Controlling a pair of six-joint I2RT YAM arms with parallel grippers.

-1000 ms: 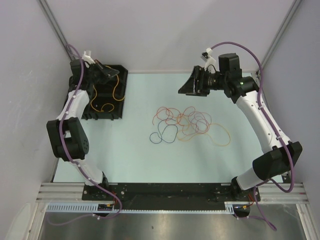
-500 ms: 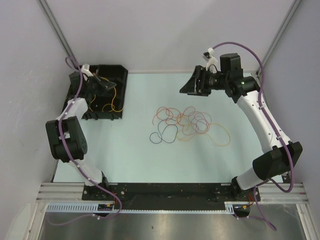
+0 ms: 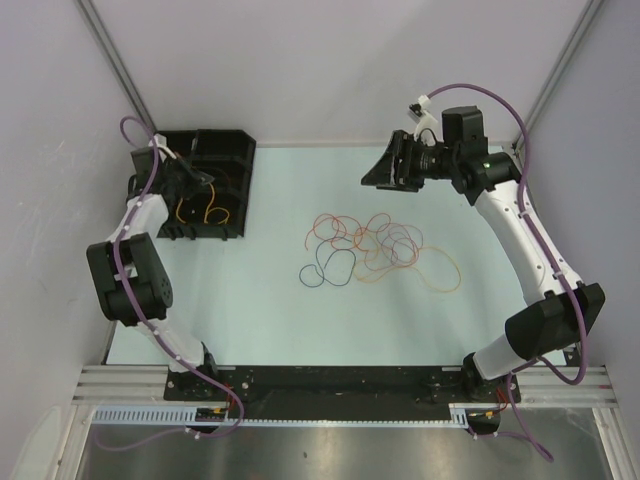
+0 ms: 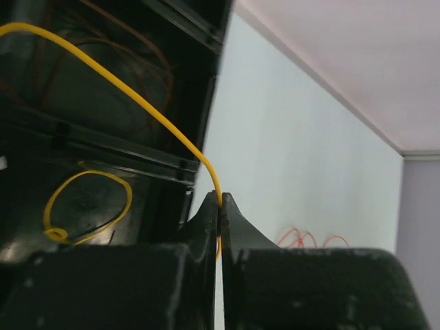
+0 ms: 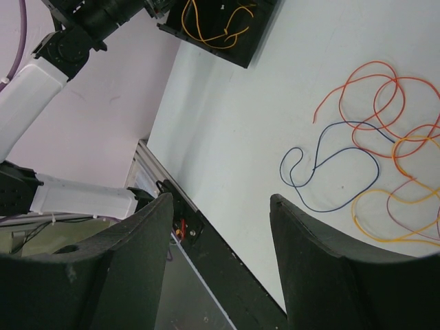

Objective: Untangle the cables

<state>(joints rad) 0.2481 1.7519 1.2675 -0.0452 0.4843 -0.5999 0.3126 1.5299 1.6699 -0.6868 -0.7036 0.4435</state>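
Top external view: the loose cables (image 3: 380, 250) lie in a tangled heap of orange, red, yellow and pinkish loops on the bench (image 3: 270, 310), well to the right of the black tray (image 3: 245, 150). A dark loop (image 3: 330, 268) sits on the side of the heap nearest the tray. The heap looks the same as it did a second ago.

One yellow cable (image 4: 137, 103) is apart from the rest, inside the tray. In the left wrist view it arches up out of the tray, crosses the tray's inner wall and runs down between the fingers of the left tool (image 4: 220, 206), which are pressed together on it. A second yellow loop lies on the tray floor below.

A second ago the left tool hung over the far middle of the tray. It now sits lower and toward the tray's left edge, with the arm drawn back to the left. The yellow strands in the tray have gathered into a tighter bunch toward that same side.

The right tool (image 5: 220, 203) is raised above the bench, beyond the heap toward the back wall. Its fingers are spread and hold nothing. It has not moved.
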